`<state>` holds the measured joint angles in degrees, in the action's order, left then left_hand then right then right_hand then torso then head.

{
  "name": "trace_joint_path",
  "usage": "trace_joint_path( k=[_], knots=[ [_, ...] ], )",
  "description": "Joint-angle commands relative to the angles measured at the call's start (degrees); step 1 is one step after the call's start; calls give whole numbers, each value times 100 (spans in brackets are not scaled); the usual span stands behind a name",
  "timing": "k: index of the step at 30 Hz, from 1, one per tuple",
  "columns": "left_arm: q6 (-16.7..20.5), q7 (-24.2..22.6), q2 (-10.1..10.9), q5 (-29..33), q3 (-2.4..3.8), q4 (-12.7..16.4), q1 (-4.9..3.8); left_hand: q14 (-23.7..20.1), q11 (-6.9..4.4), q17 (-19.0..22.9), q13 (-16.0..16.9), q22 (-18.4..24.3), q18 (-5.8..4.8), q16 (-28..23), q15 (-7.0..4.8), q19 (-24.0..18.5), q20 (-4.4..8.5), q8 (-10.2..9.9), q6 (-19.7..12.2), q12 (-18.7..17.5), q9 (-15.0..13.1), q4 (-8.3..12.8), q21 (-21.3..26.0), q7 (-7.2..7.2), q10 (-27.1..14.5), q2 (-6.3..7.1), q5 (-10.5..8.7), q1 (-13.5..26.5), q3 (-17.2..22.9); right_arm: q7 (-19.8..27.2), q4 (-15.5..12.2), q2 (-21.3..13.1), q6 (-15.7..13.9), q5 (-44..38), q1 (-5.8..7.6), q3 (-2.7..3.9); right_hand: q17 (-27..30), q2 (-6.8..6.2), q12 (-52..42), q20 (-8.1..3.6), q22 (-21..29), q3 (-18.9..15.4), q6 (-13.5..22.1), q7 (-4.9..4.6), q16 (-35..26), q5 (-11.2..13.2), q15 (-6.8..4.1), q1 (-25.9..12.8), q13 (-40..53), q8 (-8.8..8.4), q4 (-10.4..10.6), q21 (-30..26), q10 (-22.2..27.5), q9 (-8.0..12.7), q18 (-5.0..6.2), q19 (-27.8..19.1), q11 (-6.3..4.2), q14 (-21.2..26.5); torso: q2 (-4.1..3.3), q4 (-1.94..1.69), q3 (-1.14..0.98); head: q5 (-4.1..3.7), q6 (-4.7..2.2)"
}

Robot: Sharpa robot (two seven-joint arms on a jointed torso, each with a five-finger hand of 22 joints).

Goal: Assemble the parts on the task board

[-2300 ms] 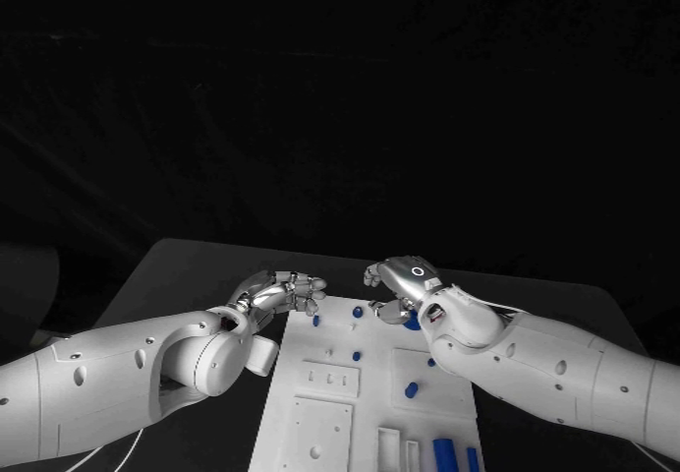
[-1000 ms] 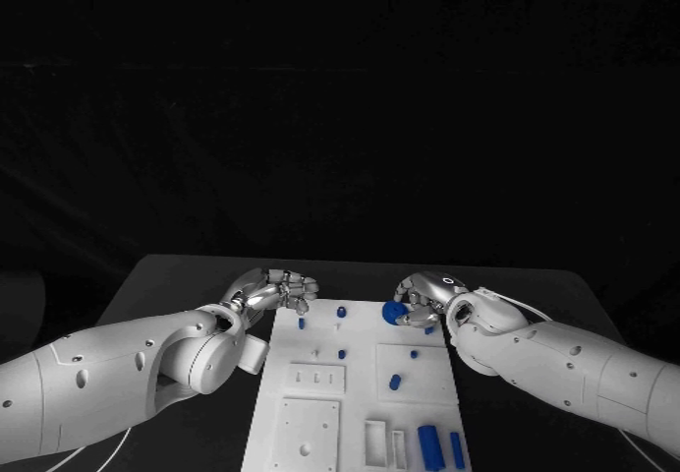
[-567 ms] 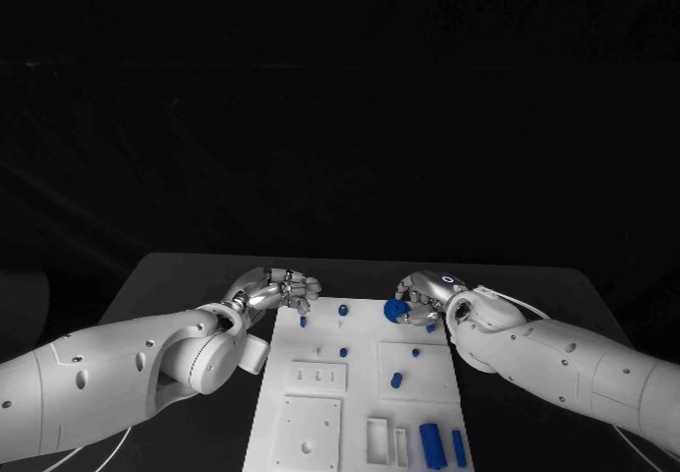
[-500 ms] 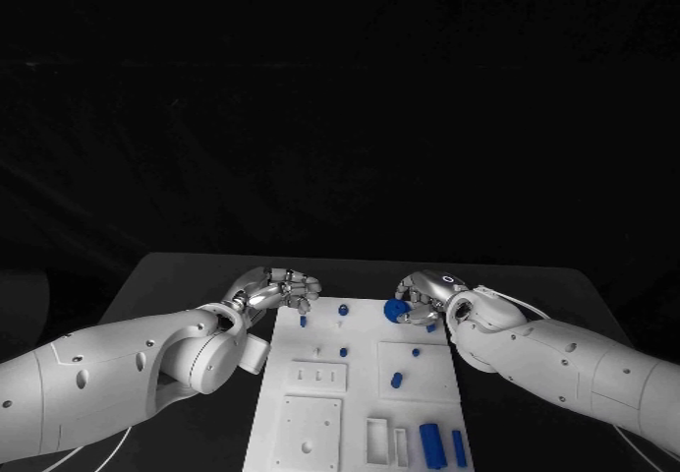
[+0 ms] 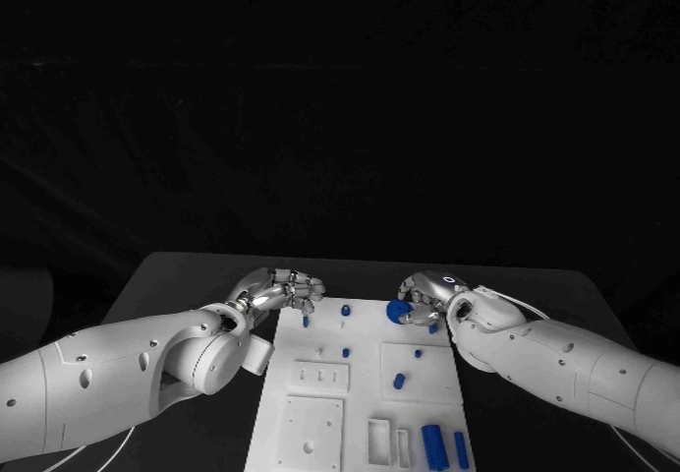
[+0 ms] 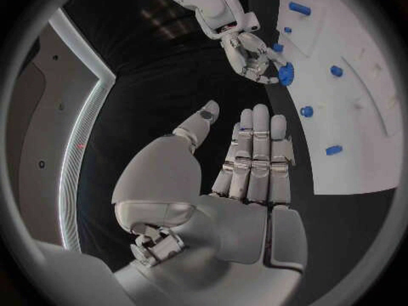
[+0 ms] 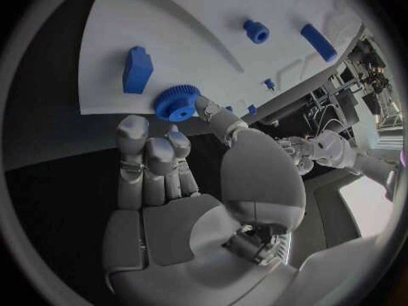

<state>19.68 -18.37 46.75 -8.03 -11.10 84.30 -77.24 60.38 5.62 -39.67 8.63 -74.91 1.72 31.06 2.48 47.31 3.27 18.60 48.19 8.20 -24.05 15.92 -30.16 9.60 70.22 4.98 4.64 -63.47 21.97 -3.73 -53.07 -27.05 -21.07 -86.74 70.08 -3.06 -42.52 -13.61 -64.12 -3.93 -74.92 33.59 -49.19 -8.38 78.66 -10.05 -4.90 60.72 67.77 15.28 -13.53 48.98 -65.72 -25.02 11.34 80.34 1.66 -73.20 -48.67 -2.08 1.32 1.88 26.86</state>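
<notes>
The white task board (image 5: 329,413) lies lengthwise in the middle of the black table. My right hand (image 5: 429,294) hovers at the board's far right corner and reaches for a blue toothed gear (image 5: 398,311); the right wrist view shows the gear (image 7: 177,103) on the board at its edge, beside a blue block (image 7: 137,69). My left hand (image 5: 279,291) is at the board's far left corner, holding nothing. In the left wrist view this hand (image 6: 247,163) has its fingers stretched out side by side and the thumb apart.
Small blue parts stand on the board: pegs (image 5: 345,310) (image 5: 346,352) near the far end, an oblong piece (image 5: 398,380) mid-board, two tall blocks (image 5: 433,447) at the near right. White recessed plates (image 5: 320,378) fill the near left. Black table surrounds the board.
Since the oldest frame the camera view has shifted, and the gear now shows plainly by my right hand's fingers. Over the last second neither hand has visibly moved.
</notes>
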Motion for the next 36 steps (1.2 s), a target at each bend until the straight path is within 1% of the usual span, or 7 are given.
trace_joint_path(
  k=[1,6,14,18,26,32,36],
  knots=[
    [-98,-21,1,-9,4,33,-3,-24,-2,-4,7,-14,98,-3,-9,-48,6,-21,28,-19,-10,21,-22,22,28,44,-35,21,-2,48,36,24,146,-157,-4,1,-12,86,-33,-74,-148,71,6,-10,5,32,45,14,-1,-26,-4,34,23,11,366,2,24,-5,1,5,2,18,20],
    [-102,-13,3,1,4,54,-3,-23,-1,-4,9,-14,99,-3,-8,-47,5,-24,24,-20,-10,14,-22,24,26,39,-34,36,5,50,70,41,189,-154,-4,1,-43,114,-44,-74,-142,200,-6,-8,-5,138,45,44,-12,-26,40,105,28,20,366,-38,23,-6,9,4,6,35,34],
    [-107,4,14,18,4,83,-5,-22,-1,-4,10,-14,100,-3,-9,-47,6,-25,22,-21,-11,13,-22,24,25,37,-34,41,8,47,125,103,273,-166,-6,0,-68,131,-51,-72,-138,292,-52,-1,-16,170,39,57,-23,-5,64,158,33,20,366,-68,17,-8,7,14,-2,49,28],
    [-107,5,10,22,4,86,-5,-22,0,-5,10,-15,100,-3,-9,-47,5,-26,20,-22,-11,11,-23,25,24,37,-34,47,10,50,128,129,289,-166,-15,0,-80,135,-57,-70,-138,313,-71,3,-18,196,36,45,-26,3,74,182,32,19,366,-76,13,-10,8,18,0,58,39],
    [-109,14,12,23,4,90,-6,-22,0,-5,11,-15,101,-4,-9,-47,6,-28,18,-24,-11,11,-23,26,23,37,-34,51,15,12,177,144,340,-230,-15,-1,-100,140,-65,-69,-136,324,-93,8,-23,243,32,12,-33,12,87,224,33,21,366,-91,8,-12,14,6,6,49,60],
    [-109,15,28,23,5,109,-7,-22,1,-5,11,-15,102,-4,-9,-48,6,-29,16,-25,-11,12,-23,26,21,38,-34,52,17,-23,216,162,348,-372,-33,-9,-111,157,-71,-70,-136,341,-120,15,-27,269,26,14,-37,26,85,247,30,18,366,-100,2,-14,13,16,6,46,71],
    [-111,15,30,23,6,115,-7,-21,1,-5,11,-15,103,-4,-9,-48,6,-30,14,-25,-11,13,-23,27,21,39,-34,52,19,-61,233,172,329,-649,-70,-23,-133,184,-83,-72,-136,399,-204,46,-29,327,0,54,-44,69,64,290,16,5,366,-111,-26,-20,14,18,3,43,89]
  ],
)
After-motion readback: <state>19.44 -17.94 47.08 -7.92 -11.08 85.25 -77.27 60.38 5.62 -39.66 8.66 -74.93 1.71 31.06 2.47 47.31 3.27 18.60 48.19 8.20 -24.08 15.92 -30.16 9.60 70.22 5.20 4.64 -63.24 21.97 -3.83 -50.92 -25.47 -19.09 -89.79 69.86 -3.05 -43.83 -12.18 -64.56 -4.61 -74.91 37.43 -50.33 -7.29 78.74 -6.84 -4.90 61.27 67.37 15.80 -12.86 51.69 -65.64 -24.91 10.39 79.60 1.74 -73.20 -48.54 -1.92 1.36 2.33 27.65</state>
